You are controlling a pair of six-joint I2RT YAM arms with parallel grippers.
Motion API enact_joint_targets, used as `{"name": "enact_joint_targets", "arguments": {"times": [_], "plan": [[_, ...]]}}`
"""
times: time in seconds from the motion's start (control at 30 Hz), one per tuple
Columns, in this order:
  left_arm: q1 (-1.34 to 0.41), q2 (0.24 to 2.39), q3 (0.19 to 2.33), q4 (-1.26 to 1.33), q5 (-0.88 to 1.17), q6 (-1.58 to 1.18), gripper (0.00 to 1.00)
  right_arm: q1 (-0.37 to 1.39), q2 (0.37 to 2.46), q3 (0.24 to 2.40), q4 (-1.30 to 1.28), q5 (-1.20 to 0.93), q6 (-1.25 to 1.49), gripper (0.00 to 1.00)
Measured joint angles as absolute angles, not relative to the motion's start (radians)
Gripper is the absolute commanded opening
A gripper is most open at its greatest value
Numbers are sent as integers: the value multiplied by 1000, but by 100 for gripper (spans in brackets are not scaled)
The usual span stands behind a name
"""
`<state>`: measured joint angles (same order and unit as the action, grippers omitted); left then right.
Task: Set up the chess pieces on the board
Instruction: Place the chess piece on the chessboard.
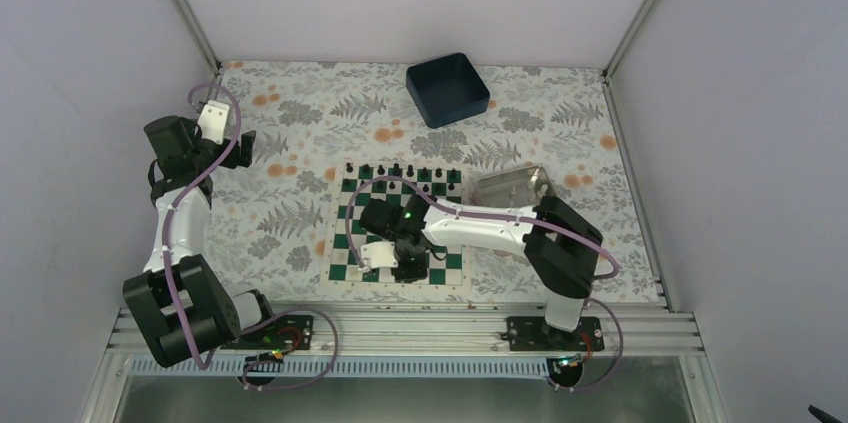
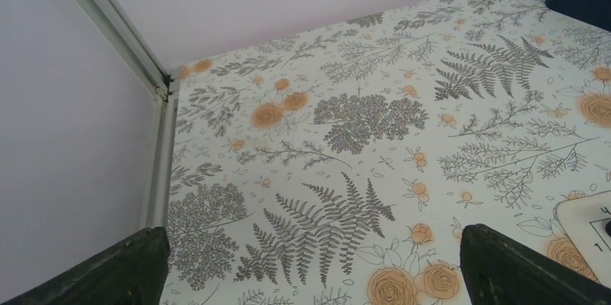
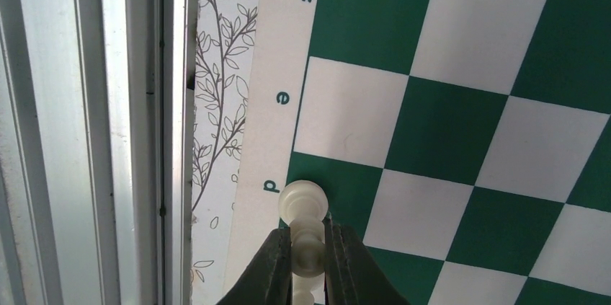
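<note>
Chess piece (image 3: 303, 204), a cream one, sat pinched in the right gripper (image 3: 311, 239), whose jaws were closed narrowly on its stem with nothing else between them. The piece's long axis ran in line with the fingers, its wider rounded end sticking out past the fingertips toward the board (image 3: 461, 125). Whether that end was the base or the head could not be told from the right wrist view. It showed over the dark green square in the edge row beside the border letter d, on the side of the board nearest the arms. Whether it already touched the square could not be judged.

Seen from above, the right arm reached across the board (image 1: 452, 263), while rows of black pieces (image 1: 400, 175) lined its far side. The left gripper (image 2: 317, 269) hung with its jaws spread wide and empty, over the patterned table (image 1: 290, 193) well off to the left. The right arm was therefore the one placed to act. The coming move seemed a short descent straight along the piece's axis, then a release.
</note>
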<state>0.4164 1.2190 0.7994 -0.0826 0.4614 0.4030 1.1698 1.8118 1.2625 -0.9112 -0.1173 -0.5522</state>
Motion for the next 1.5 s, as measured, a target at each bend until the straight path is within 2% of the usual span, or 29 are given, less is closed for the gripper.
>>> {"name": "enact_joint_targets", "arguments": {"times": [0.93,1.5], "plan": [[416,1222,799,-76,458,403,100,1169,1894,1370,-858,-108,-561,9],[416,1229,796,-65,455,403,100,1170,1832,1291,-861,-94,-563,8]]}}
